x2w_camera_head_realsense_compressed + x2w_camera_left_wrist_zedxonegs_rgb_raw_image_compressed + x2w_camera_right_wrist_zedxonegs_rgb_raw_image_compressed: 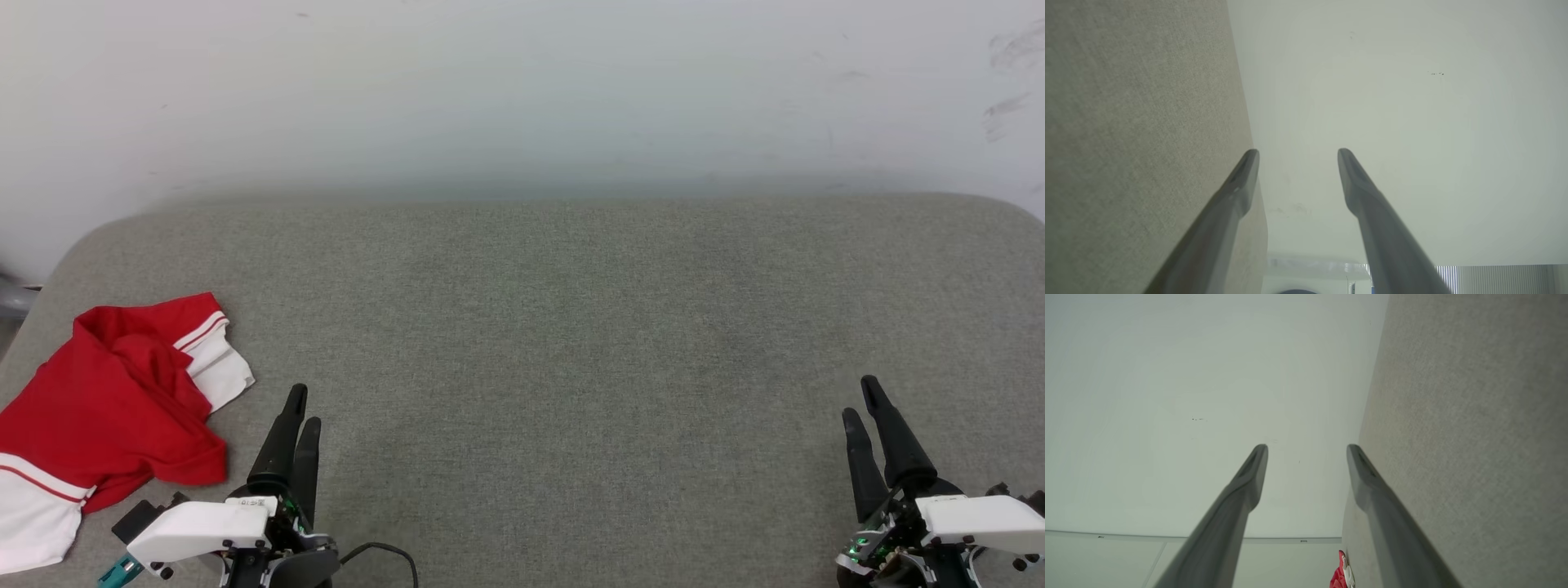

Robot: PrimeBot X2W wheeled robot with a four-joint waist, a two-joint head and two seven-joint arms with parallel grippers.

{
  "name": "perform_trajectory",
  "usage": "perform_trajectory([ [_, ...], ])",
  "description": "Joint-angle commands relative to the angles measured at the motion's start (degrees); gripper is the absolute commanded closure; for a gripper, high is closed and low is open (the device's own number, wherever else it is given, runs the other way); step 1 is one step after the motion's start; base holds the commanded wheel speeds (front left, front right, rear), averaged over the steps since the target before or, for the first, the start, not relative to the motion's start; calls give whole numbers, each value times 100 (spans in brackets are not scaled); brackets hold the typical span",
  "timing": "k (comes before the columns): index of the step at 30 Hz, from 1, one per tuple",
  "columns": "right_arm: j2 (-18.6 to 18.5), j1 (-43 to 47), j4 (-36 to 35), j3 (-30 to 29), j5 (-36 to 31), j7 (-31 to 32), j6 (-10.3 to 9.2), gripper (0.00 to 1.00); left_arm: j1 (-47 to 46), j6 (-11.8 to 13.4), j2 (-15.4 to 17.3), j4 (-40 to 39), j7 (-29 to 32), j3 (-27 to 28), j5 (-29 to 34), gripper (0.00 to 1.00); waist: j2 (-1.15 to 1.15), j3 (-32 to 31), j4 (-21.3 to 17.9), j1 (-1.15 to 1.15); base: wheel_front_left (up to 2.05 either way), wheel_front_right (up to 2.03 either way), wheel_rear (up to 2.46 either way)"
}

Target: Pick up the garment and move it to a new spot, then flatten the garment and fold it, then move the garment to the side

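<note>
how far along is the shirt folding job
Nothing looks done yet: the garment lies crumpled and unfolded at the left edge of the grey fabric surface. Nothing is in hand: the left gripper and right gripper are open and empty. Left to do: pick up, move, flatten, fold, set aside.

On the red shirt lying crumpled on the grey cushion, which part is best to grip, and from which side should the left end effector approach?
Grip the bunched red fold in the middle of the garment, probably from its right, where the open left end effector stands. That ridge rises above the cloth; the white sleeve lies flat.
</note>
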Motion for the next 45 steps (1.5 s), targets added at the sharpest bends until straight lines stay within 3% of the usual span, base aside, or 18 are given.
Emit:
perform_trajectory([
  [1, -5, -61, -166, 42, -34, -57, 0, 0, -85, -6, 11, -171, -49, -58, -2, 0, 0, -2, 2, 0, 0, 0, 0],
  [10, -5, 35, -480, 173, -174, -324, 0, 0, -10, -8, 42, -637, -324, -358, 227, 0, 0, -20, 18, 0, 0, 0, 0],
  [16, -49, 100, -664, 225, -687, -482, 0, 0, 66, -9, 42, -869, -478, -428, 616, 0, 0, -32, 36, 0, 0, 0, 0],
  [25, -39, 173, -878, 199, -2441, -687, 0, 0, 124, -11, 21, -1051, -680, -452, 1786, 0, 0, -39, 62, 0, 0, 0, 0],
  [45, -3, 282, -1255, 336, -5306, -858, 0, 0, 221, -15, 81, -1243, -1074, -663, 4263, 0, 0, -63, 76, 0, 0, 0, 0],
])
